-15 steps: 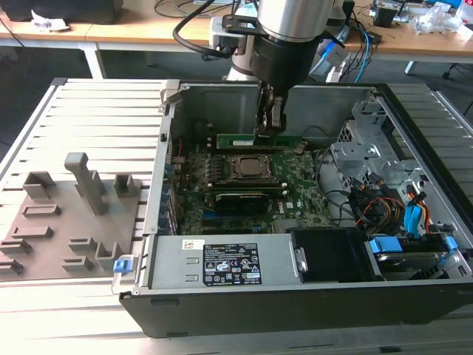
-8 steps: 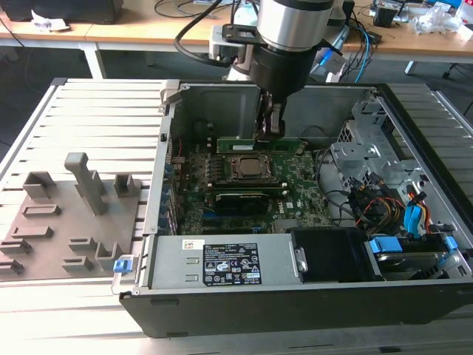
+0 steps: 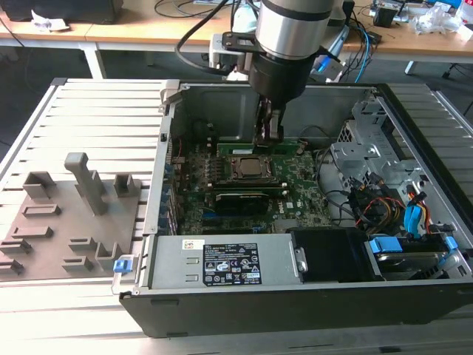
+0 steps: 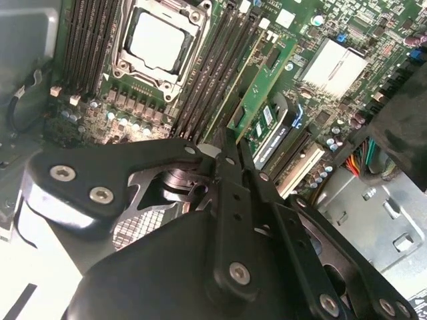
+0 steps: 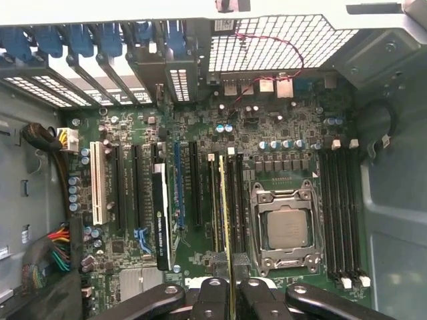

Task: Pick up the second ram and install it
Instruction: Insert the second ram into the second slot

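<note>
My gripper (image 3: 267,134) reaches down into the open computer case (image 3: 414,133) and is shut on the second ram (image 4: 265,83), a narrow green stick with black chips. The stick stands on edge (image 5: 226,220), lined up along the black memory slots (image 5: 237,200) just beside the square CPU socket (image 5: 283,230). The dark fingers (image 4: 223,157) clamp it near its middle. I cannot tell whether the stick is seated in a slot or just above it. The socket (image 3: 251,168) sits on the green motherboard (image 3: 303,194), right under the gripper.
A grey plastic tray (image 3: 66,214) with raised blocks lies on the exterior view's left. Inside the case are a power supply (image 3: 222,262), a metal drive cage (image 3: 377,155), coloured cables (image 3: 388,207) and a black expansion card (image 5: 160,213). More memory slots (image 5: 340,213) flank the socket's other side.
</note>
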Controlling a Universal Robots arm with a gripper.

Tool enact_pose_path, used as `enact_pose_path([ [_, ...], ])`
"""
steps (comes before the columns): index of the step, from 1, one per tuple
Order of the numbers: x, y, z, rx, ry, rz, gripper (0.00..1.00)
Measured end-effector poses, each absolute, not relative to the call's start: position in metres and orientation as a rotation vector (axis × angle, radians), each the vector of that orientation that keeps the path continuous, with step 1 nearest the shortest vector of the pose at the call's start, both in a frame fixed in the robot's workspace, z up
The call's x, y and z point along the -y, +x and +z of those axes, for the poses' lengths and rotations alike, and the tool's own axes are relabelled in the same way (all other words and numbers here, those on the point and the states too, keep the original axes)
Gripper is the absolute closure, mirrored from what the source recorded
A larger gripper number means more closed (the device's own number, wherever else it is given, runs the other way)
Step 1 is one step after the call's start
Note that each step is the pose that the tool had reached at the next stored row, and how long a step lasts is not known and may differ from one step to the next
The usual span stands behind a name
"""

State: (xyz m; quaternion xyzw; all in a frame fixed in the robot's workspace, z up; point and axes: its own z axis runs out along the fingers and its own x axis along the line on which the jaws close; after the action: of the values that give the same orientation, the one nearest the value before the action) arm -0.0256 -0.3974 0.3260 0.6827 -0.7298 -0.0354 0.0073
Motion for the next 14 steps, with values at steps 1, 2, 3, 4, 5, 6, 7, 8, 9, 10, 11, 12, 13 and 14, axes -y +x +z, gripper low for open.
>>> enact_pose_path([
  [1,0.397,-0.026,0.325,2.282,2.135,-0.111,0.86],
  [2,0.397,-0.026,0.324,2.282,2.135,-0.111,0.86],
  [3,0.397,-0.026,0.323,2.282,2.135,-0.111,0.86],
  [4,0.397,-0.026,0.322,2.282,2.135,-0.111,0.86],
  [5,0.397,-0.026,0.322,2.282,2.135,-0.111,0.86],
  [6,0.397,-0.026,0.321,2.282,2.135,-0.111,0.86],
  [7,0.397,-0.026,0.32,2.282,2.135,-0.111,0.86],
  [8,0.397,-0.026,0.319,2.282,2.135,-0.111,0.86],
  [9,0.397,-0.026,0.318,2.282,2.135,-0.111,0.86],
  [10,0.397,-0.026,0.317,2.282,2.135,-0.111,0.86],
  [11,0.397,-0.026,0.316,2.282,2.135,-0.111,0.86],
  [12,0.397,-0.026,0.315,2.282,2.135,-0.111,0.86],
  [13,0.397,-0.026,0.314,2.282,2.135,-0.111,0.86],
  [14,0.397,-0.026,0.312,2.282,2.135,-0.111,0.86],
])
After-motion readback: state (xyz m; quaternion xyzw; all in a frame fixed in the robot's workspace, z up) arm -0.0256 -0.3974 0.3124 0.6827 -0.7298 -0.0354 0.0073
